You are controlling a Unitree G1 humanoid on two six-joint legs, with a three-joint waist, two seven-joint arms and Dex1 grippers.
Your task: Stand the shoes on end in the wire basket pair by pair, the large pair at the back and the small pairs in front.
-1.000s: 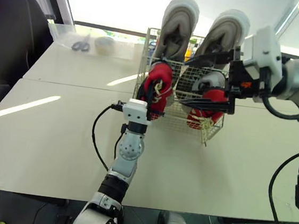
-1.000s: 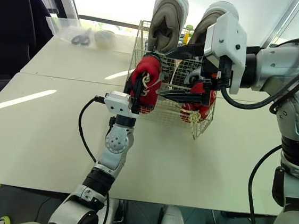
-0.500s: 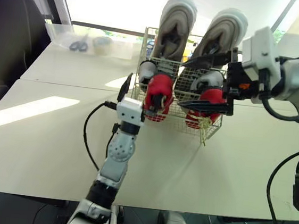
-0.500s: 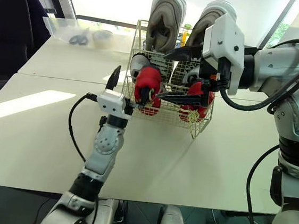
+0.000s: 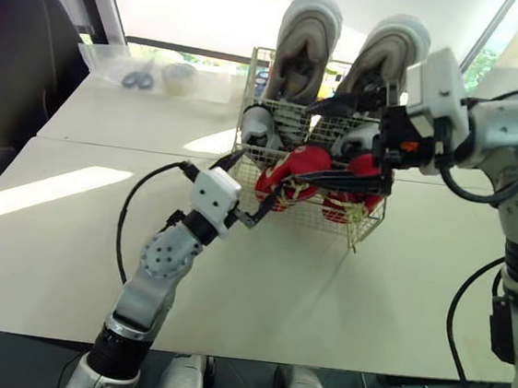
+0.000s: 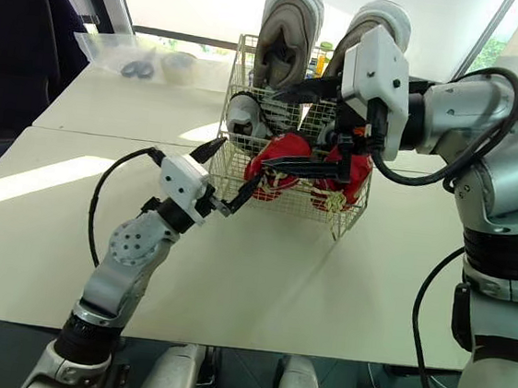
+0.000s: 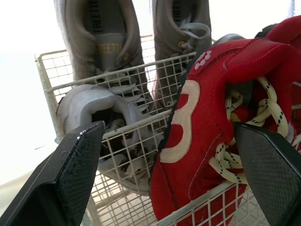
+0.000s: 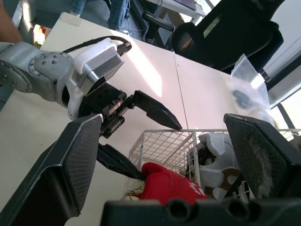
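Fingers (image 7: 75, 174) of the left gripper (image 5: 246, 185) stand wide apart at the wire basket (image 5: 359, 230) front. Just past them a red shoe (image 7: 197, 141) marked "3" lies tilted inside, its mate (image 5: 357, 190) alongside. The right gripper (image 6: 270, 128), equally spread, hangs over both. Beyond sits a small grey shoe (image 7: 89, 103), then the large grey pair (image 5: 308, 32) on end, one tongue reading "FREETIE".

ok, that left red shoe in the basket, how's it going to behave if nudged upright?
Probably soft: the red shoe has a fabric upper that looks creased, so it may buckle rather than pivot. It sits tilted in the wire basket, not on end, so it could well flop over again. Its loose laces might snag on the wire.
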